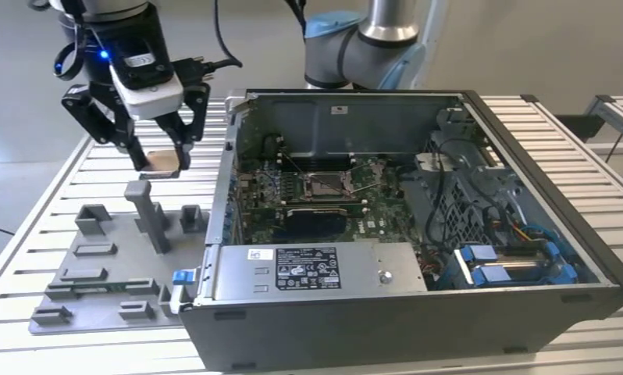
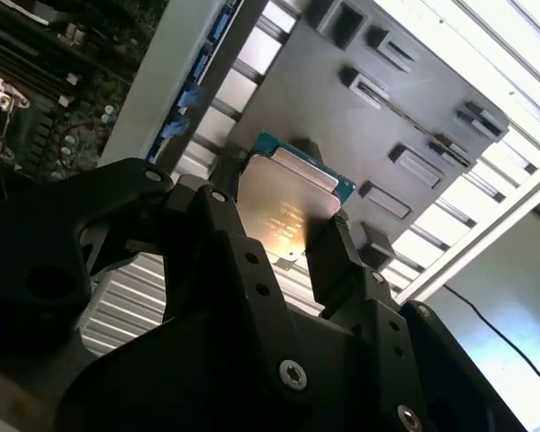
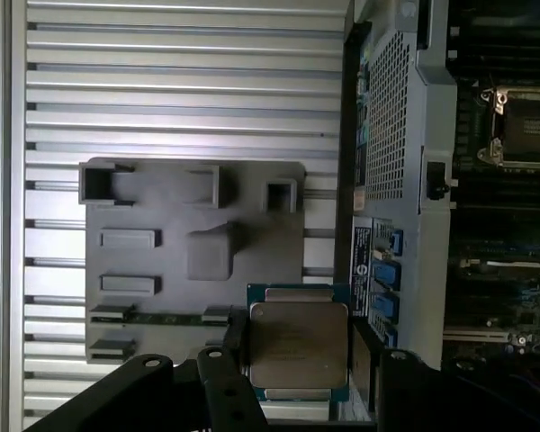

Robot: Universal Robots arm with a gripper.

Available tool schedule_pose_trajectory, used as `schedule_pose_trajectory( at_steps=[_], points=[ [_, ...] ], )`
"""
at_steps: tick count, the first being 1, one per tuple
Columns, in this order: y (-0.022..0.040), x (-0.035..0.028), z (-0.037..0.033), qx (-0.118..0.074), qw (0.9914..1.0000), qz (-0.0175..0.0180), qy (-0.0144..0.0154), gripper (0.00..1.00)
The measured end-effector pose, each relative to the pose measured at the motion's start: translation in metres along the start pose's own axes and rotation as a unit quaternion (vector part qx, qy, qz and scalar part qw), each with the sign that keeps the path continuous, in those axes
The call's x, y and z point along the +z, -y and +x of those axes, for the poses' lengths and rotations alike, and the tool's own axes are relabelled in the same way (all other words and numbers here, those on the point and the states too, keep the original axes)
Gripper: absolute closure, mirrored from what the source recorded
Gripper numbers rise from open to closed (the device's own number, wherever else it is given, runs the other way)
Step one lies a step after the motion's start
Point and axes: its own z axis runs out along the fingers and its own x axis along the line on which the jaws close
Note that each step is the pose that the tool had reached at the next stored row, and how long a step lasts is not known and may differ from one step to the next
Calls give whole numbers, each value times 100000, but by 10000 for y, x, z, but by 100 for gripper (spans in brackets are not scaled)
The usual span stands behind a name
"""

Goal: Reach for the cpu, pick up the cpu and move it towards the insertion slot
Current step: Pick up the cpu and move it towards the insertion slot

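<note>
Black gripper (image 1: 158, 165) pinches thin silver-top square cpu (image 3: 297, 346): carry step, prob. must clear grey case wall (image 1: 230, 148) to silver-framed insertion slot (image 1: 324, 185).

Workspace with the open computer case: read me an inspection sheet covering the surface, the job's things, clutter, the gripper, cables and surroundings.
Surface: slatted metal table, carrying the open computer case and a grey fixture plate.
Job's things: cpu held in the air above the fixture plate, outside the case; insertion slot on the green board inside the case, its dark centre showing.
Clutter: thin green memory stick in the fixture plate's holders.
Grippers: gripper shut on the cpu, to the exterior view's left of the case.
Cables: black cables beside the wrist; coloured wires inside the case.
Surroundings: robot arm column behind the case; grey floor.
</note>
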Motion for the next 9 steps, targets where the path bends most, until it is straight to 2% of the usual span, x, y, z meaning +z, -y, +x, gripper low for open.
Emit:
schedule_pose_trajectory(
  at_steps=[9],
  points=[
    [5,2,-403,3,100000,0,-1,100]
  ],
)
